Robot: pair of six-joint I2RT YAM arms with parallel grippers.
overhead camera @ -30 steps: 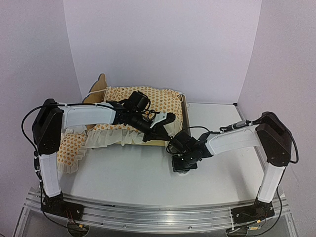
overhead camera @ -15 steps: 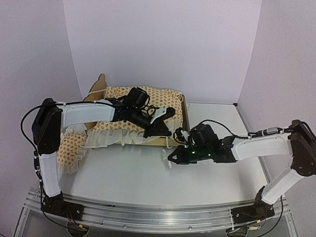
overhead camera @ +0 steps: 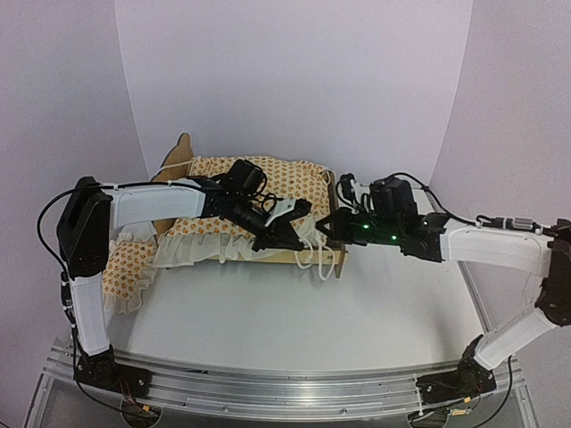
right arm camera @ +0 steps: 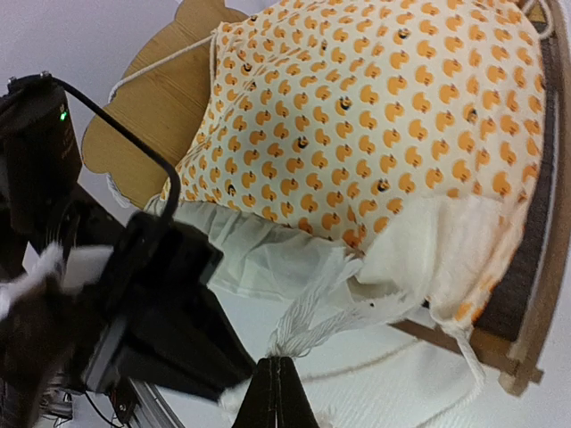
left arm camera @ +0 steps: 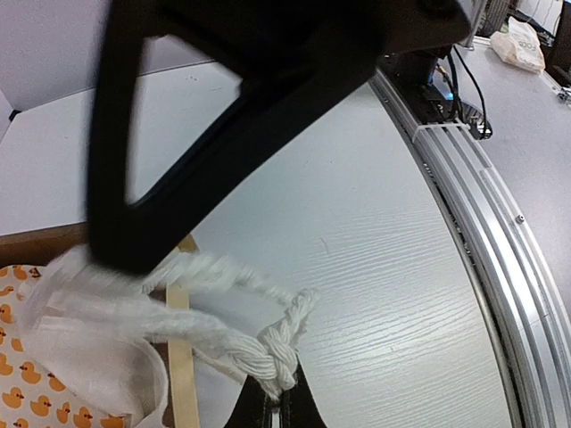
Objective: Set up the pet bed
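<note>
The light-wood pet bed frame [overhead camera: 182, 153] stands at the back left, with the cream orange-duck ruffled bedding [overhead camera: 296, 181] spread over it. A matching pillow [overhead camera: 128, 264] lies on the table left of the bed. My left gripper [overhead camera: 284, 235] is at the bed's near foot corner, shut on a knotted white cord [left arm camera: 278, 349]. My right gripper [overhead camera: 327, 225] faces it from the right, shut on white cord strands [right arm camera: 314, 323] that come from the bedding's corner [right arm camera: 419, 241]. A loop of cord [overhead camera: 318, 259] hangs below the two grippers.
The bed's wooden foot rail [right arm camera: 533, 267] and dark base show in the right wrist view, with the headboard [right arm camera: 165, 102] beyond. The white table [overhead camera: 268, 312] lies in front of the bed. Purple walls close the back and sides.
My right arm has swung from the table in front of the bed up and back to the foot corner, and now grips the cord. My left gripper has barely shifted.
</note>
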